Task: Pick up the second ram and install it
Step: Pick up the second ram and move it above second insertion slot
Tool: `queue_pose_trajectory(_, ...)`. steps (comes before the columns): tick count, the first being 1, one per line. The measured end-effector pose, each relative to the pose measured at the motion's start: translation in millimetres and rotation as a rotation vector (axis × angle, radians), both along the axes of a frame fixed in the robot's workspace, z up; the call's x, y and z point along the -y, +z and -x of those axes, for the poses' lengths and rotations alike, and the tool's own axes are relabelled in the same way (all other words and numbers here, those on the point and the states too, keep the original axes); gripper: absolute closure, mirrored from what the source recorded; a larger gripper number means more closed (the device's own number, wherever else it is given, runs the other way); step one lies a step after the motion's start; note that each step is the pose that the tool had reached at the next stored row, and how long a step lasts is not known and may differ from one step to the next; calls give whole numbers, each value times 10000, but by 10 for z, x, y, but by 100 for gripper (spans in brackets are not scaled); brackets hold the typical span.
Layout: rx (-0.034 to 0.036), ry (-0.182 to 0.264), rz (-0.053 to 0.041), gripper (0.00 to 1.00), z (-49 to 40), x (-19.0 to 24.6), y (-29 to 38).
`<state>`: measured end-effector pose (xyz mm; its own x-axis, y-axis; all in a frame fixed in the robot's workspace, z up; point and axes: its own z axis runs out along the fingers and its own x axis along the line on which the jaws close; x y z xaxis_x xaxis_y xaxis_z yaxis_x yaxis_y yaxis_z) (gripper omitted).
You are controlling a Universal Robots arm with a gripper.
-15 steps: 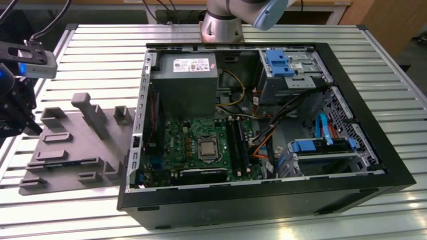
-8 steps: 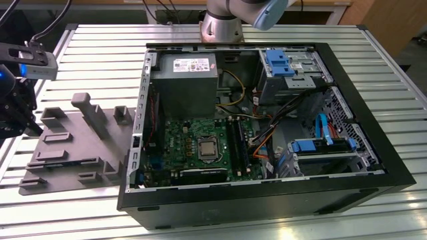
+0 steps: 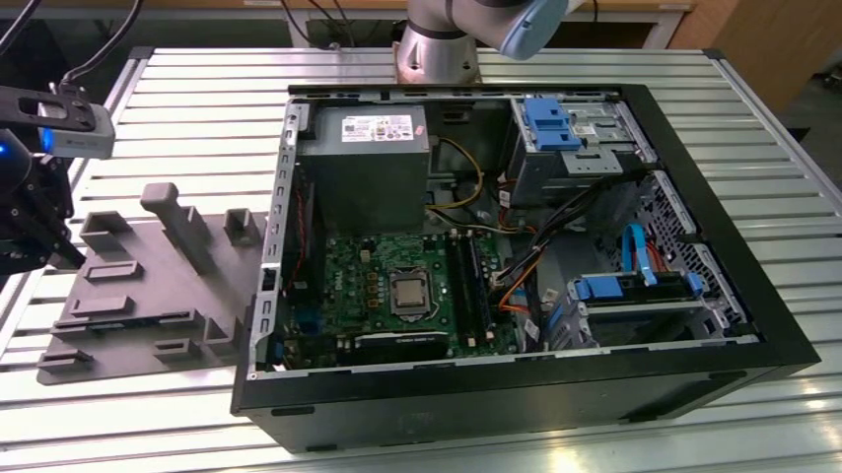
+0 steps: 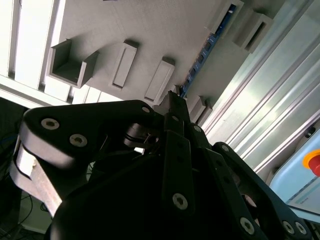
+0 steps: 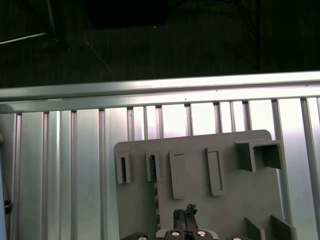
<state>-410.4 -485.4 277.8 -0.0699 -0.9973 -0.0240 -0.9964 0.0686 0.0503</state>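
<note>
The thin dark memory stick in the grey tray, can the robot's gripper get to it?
Probably yes. The black gripper hangs close beside the thin dark memory stick, which stands on edge in the grey plastic tray. Nothing lies over the stick.

The gripper (image 4: 172, 100), its tips pressed together, hangs over the grey tray (image 4: 165, 25), just beside the second ram (image 4: 202, 55).

The computer case (image 3: 500, 404) and tray (image 3: 145, 286) are viewed from above in the exterior view; the tray is shared, closer, by both wrist views.
</note>
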Motion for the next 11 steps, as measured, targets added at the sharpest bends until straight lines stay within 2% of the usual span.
queue_pose_trajectory(11, 1, 0, 0, 89, 0, 4, -22)
